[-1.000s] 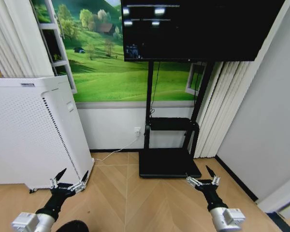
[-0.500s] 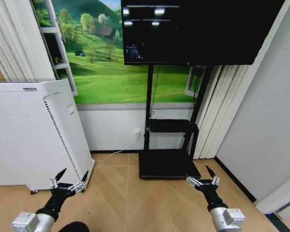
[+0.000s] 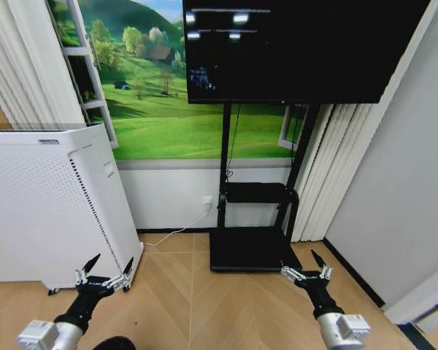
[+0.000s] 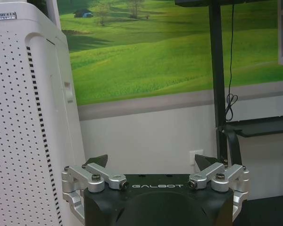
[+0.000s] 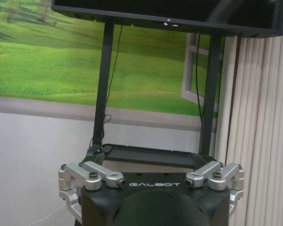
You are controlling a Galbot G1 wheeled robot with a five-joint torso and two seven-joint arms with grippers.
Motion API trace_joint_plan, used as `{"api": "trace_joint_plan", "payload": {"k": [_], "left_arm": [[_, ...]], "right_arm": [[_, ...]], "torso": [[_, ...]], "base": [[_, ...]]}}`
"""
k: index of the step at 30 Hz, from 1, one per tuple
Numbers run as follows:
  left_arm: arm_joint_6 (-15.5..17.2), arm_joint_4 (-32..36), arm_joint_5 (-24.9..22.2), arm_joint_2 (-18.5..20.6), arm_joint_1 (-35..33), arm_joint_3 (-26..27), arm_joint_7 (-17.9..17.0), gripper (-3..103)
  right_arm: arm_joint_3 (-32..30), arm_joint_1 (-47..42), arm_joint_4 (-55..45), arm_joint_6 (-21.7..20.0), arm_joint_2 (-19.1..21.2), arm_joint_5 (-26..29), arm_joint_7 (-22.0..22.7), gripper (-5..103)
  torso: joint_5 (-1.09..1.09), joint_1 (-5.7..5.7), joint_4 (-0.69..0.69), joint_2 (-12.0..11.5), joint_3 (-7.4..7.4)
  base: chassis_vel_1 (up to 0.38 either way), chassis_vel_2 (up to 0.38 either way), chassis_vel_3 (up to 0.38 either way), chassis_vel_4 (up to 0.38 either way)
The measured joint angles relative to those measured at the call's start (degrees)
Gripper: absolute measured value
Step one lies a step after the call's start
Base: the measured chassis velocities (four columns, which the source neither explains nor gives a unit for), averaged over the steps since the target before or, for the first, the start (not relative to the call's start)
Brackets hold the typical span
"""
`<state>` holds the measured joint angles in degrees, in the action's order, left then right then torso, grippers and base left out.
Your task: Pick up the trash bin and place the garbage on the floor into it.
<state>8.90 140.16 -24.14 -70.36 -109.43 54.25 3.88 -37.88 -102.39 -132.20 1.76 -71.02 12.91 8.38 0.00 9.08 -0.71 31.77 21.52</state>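
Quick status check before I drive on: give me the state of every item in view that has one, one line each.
Left pincer: open, empty, held low above the floor.
Right pincer: open, empty, held low.
TV screen: dark, mounted on its black stand.
Air purifier: upright on the floor.
White cable: plugged into the wall socket, trailing on the floor.

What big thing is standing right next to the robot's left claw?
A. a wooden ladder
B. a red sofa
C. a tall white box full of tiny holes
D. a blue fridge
C: the tall white perforated air purifier stands on the tan wooden floor just beyond the open left gripper; the right gripper is open too, near the black TV stand.
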Motion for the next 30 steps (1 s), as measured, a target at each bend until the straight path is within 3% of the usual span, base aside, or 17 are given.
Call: {"api": "trace_joint_plan", "payload": {"k": [30], "left_arm": [[0.0,0.0,0.0,0.0,0.0,0.0,0.0,100]], "right_arm": [[0.0,0.0,0.0,0.0,0.0,0.0,0.0,100]], "torso": [[0.0,2.92,0.0,7.3,4.38]], "base": [[0.0,0.0,0.0,0.0]]}}
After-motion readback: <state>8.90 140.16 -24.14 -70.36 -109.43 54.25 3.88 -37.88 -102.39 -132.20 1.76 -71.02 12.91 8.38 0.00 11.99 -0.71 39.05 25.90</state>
